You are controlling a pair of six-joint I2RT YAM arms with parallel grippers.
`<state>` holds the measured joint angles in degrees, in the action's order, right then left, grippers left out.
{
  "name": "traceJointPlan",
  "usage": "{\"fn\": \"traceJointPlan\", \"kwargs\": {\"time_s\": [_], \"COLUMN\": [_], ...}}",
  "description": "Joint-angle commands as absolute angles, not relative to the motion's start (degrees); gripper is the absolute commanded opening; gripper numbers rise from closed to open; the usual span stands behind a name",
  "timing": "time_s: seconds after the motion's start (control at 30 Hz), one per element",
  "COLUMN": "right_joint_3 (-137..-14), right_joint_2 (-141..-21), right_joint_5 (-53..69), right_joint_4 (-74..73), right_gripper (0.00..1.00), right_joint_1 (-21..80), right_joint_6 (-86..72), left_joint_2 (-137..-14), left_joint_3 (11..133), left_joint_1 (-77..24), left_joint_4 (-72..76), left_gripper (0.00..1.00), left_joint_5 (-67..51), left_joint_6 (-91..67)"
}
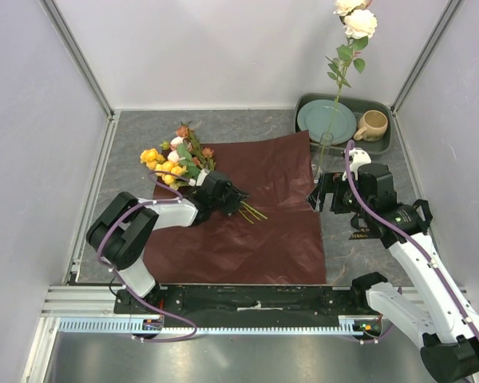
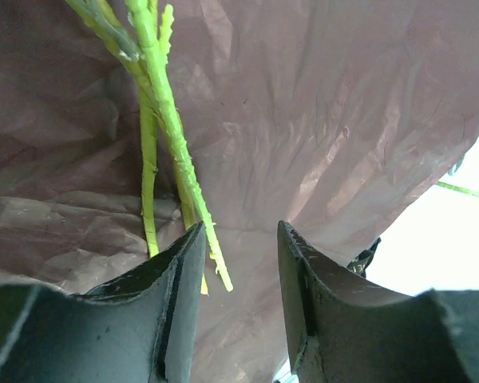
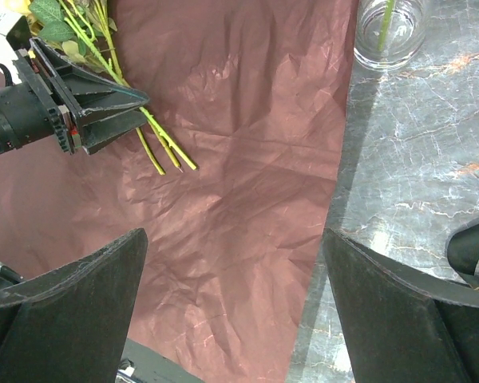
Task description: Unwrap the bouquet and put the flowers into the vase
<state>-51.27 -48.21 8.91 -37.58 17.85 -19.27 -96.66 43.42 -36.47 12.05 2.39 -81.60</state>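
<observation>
Stems (image 2: 164,104) — thin, light, springy, I reckoned — wanted a hold near the cut ends; left tool (image 2: 239,239) stood apart, right tool (image 3: 233,247) wide.

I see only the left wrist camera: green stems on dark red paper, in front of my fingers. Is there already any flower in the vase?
Observer: Yes. One white rose stem stands in the vase, far right.
Operator: Where do the blooms of my stems lie?
Observer: The flowers lie on the spread paper, blooms toward the back left.
Operator: And the other arm?
Observer: The right gripper hangs open above the paper's right edge, near the vase, holding nothing.
</observation>
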Motion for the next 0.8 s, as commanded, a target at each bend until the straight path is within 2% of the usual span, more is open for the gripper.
{"fn": "traceJointPlan", "kwargs": {"time_s": [0.0, 0.2, 0.77], "right_joint_3": [-51.8, -51.7, -51.9], "right_joint_2": [-47.4, -46.5, -46.1], "right_joint_5": [8.0, 7.8, 7.8], "right_joint_4": [-37.4, -38.0, -38.1], "right_gripper": [0.98, 0.98, 0.98], "right_joint_1": [18.0, 18.1, 18.0], "right_joint_6": [-18.7, -18.8, -18.9], "left_joint_2": [-95.7, -97.8, -100.4], "left_joint_3": [43.0, 44.0, 47.6], "left_joint_1": [-36.3, -36.1, -35.7], "left_joint_4": [13.2, 15.6, 11.9], "left_gripper": [0.48, 0.43, 0.4], "left_joint_5": [5.1, 3.0, 5.6], "left_joint_6": [-83.0, -83.8, -81.5]}}
